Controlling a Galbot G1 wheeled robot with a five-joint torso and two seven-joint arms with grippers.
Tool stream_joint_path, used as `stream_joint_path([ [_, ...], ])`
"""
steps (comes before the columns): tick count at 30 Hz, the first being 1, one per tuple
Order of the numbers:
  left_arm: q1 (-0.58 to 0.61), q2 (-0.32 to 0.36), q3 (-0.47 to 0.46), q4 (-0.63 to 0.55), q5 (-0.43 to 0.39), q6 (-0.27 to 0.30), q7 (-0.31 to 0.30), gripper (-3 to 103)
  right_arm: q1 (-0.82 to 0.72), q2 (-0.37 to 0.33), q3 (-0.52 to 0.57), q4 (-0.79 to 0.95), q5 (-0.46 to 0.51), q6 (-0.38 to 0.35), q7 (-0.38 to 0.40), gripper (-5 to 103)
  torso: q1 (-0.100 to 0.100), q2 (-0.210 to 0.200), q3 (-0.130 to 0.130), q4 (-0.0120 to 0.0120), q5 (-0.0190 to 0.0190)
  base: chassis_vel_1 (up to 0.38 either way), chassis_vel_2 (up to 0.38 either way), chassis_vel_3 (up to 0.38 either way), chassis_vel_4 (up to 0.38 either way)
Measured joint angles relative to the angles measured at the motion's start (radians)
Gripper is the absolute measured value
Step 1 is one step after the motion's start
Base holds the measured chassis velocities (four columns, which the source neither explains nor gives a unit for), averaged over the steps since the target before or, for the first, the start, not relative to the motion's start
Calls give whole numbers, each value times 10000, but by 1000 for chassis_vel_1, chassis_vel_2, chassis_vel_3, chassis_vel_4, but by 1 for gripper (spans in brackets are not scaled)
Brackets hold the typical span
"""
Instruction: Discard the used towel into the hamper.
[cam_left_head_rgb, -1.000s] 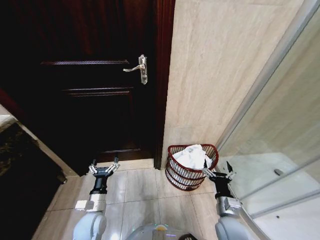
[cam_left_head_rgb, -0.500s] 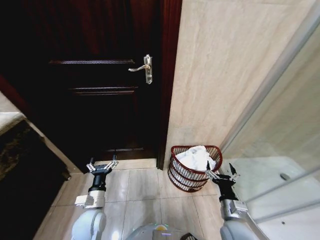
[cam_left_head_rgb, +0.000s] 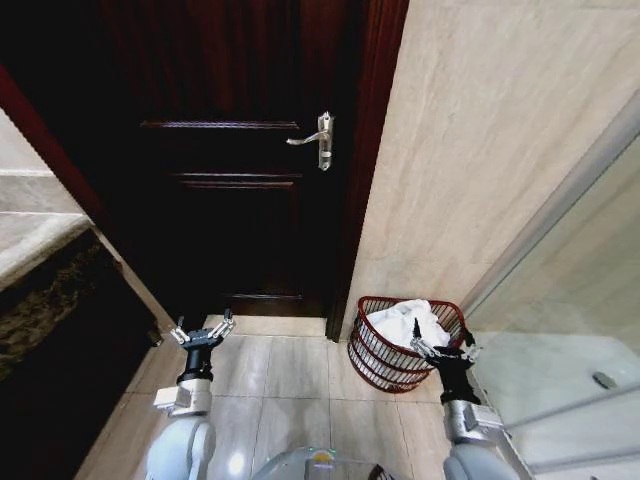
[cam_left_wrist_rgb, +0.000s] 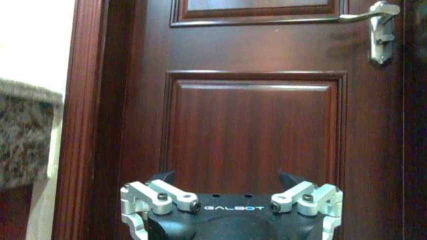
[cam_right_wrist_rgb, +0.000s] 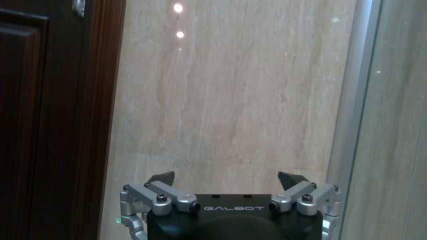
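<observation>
Both claws spread empty; towel (cam_left_head_rgb: 412, 322) fills hamper (cam_left_head_rgb: 385, 362).

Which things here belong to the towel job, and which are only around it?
Belongs to the job:
- white towel, already lying inside the hamper
- hamper, on the floor by the wall
- right gripper, open and empty, beside the hamper
- left gripper, open and empty, facing the door

Only around:
- dark wooden door
- door handle
- glass shower screen
</observation>
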Motion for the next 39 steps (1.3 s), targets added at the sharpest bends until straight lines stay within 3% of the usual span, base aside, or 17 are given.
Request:
stream_joint_path([
  [4,-64,43,-34,-37,287,87,1,100,58,164,-28,142,-22,-70,-140,100,65,169,105,0,-1,0,0,0,0],
  [9,-100,261,8,-130,90,342,-101,100,215,282,-293,409,-149,-453,-251,100,146,383,237,0,-1,0,0,0,0],
  [18,-390,383,57,134,-16,244,-290,100,1086,208,-883,276,-380,-1028,-37,100,244,602,358,1,-1,0,0,0,0],
  [31,-295,610,-112,-351,-103,12,-327,100,612,243,-1394,-29,-871,-323,170,100,459,1131,667,0,-1,0,0,0,0],
  [39,-139,690,-124,-205,-109,-209,-328,100,343,106,-1531,245,-924,-248,361,100,591,1455,860,0,-2,-46,-42,44,57],
])
